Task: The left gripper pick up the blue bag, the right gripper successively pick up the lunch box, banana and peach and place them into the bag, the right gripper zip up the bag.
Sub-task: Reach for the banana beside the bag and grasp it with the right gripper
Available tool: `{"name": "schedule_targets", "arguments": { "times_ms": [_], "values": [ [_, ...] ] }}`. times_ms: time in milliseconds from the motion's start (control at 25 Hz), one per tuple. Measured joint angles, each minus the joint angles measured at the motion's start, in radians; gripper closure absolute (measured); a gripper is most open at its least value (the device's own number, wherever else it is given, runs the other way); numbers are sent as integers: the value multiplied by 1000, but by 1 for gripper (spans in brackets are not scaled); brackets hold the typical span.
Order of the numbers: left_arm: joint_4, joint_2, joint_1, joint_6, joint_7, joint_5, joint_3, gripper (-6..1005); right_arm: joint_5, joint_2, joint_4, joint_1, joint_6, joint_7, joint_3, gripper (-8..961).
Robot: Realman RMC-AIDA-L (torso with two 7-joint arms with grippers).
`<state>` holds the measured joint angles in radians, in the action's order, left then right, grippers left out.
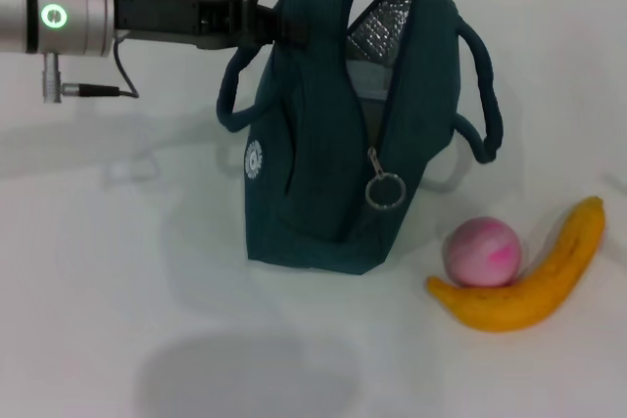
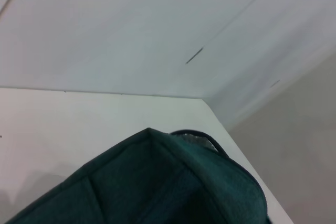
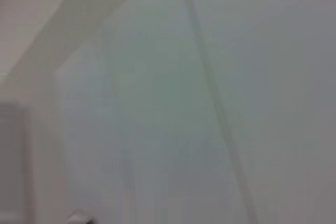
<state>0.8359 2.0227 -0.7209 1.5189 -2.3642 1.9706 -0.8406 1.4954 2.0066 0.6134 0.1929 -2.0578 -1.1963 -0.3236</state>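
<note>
Table: White table (image 1: 98, 271) and pale wall filled the room, as seen from the head.
Head view, left gripper: the left gripper (image 1: 272, 24) reached in from the side and was clenched on the top edge of the blue bag (image 1: 323, 173), holding it up tall.
Head view, bag: its mouth gaped open, silver lining showing, and the ring zipper pull (image 1: 384, 191) hung low down, so the zip was not done.
Head view, fruit: the peach (image 1: 482, 252) and the banana (image 1: 534, 276) lay touching each other on the table, on the far side of the bag from the left gripper.
Head view, lunch box: I saw no lunch box outside; it may be inside the bag, but I cannot tell.
Left to do: banana, peach, then zipping, I think.
Left wrist view: only the bag's top edge, just under the tool; no fruit, no fingers.
Right wrist view: only blurry pale wall; the right gripper did not show anywhere.
</note>
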Motion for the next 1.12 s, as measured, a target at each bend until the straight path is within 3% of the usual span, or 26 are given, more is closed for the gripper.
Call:
{"name": "schedule_targets", "arguments": {
  "times_ms": [120, 240, 280, 320, 480, 840, 1120],
  "values": [
    [0, 2, 1, -20, 0, -3, 0, 954, 29, 1, 208, 4, 13, -134, -102, 377],
    [0, 5, 2, -37, 0, -8, 0, 954, 93, 2, 396, 4, 42, -231, -186, 277],
    [0, 6, 2, -39, 0, -9, 0, 954, 159, 3, 518, 9, 66, -290, -242, 244],
    [0, 7, 3, -43, 0, -12, 0, 954, 159, 3, 518, 9, 66, -290, -242, 210],
    [-3, 10, 12, -48, 0, -15, 1, 954, 361, 1, 735, 54, 93, -409, -331, 124],
    [-23, 14, 14, -58, 1, -29, 19, 954, 669, -2, 1003, 135, 73, -592, -523, 87],
    [-24, 29, 11, -59, -6, -30, 26, 954, 830, 1, 1016, 208, 29, -627, -632, 90]
  ]
}}
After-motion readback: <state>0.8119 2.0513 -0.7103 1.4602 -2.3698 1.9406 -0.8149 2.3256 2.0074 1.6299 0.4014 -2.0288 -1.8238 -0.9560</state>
